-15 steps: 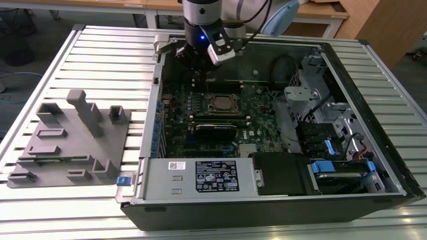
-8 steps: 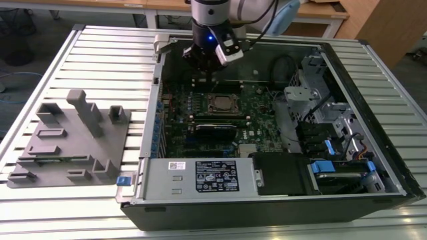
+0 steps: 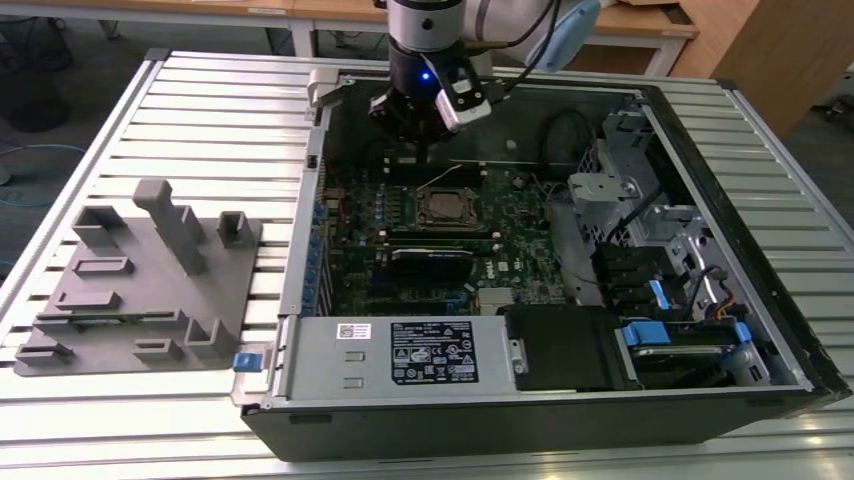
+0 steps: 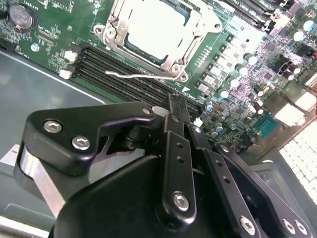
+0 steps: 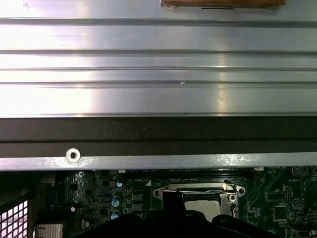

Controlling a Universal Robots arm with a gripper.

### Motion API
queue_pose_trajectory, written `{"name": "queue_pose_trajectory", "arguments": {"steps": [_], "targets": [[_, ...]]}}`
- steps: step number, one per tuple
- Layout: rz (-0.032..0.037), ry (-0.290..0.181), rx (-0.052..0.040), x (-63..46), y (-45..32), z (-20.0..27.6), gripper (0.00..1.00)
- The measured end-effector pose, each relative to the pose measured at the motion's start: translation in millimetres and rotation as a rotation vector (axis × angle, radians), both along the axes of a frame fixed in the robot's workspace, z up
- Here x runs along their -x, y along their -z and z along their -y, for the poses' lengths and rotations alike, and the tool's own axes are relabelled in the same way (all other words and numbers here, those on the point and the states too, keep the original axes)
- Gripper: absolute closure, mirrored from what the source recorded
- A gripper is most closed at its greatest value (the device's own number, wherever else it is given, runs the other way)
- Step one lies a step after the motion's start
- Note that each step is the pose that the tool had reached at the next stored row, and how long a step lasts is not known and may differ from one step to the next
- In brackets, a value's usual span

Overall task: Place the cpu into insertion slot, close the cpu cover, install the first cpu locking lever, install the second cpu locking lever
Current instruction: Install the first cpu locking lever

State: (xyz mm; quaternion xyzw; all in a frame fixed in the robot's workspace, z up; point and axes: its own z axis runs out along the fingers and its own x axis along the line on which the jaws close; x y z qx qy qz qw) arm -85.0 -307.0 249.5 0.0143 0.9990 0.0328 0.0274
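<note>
Power supply: the power supply (image 3: pixel 400 352) filled the case's edge at six o'clock of the board in the exterior view.
Fixture: a grey fixture (image 3: pixel 147 280) stood on the slatted surface (image 3: pixel 200 110) at nine o'clock of the case, well apart from the work.
Card: a long black card (image 3: pixel 430 262) lay between the power supply and the socket, near the socket's six o'clock side.
Socket: the insertion slot (image 3: pixel 447 207) sat mid-board. The cpu (image 4: pixel 154 26) lay in it, and the cpu cover (image 4: pixel 117 20) was folded flat around its bright top.
Lever: a thin wire locking lever (image 4: pixel 141 76) lay across the memory slots (image 4: pixel 114 62) beside the socket and looked unlatched.
Gripper: the gripper (image 4: pixel 173 101) hung over the board at twelve o'clock of the socket in the exterior view. Its jaws looked pressed together, pinching nothing, with the tips near the lever.
Step in hand: this was probably the lever work. It would go best with a push on the lever's free end, swept down and sideways under its catch, with pressure kept off the cover's frame.
In the way: the memory slots lay under the lever, capacitors (image 4: pixel 233 82) were crowded just beside the tips, and the case wall rose close at twelve o'clock.
</note>
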Motion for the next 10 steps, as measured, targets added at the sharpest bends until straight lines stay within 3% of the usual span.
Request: {"name": "queue_pose_trajectory", "arguments": {"steps": [10], "targets": [[-0.0011,0.000,-0.0001,-10.9,0.3,0.0,0.89]]}}
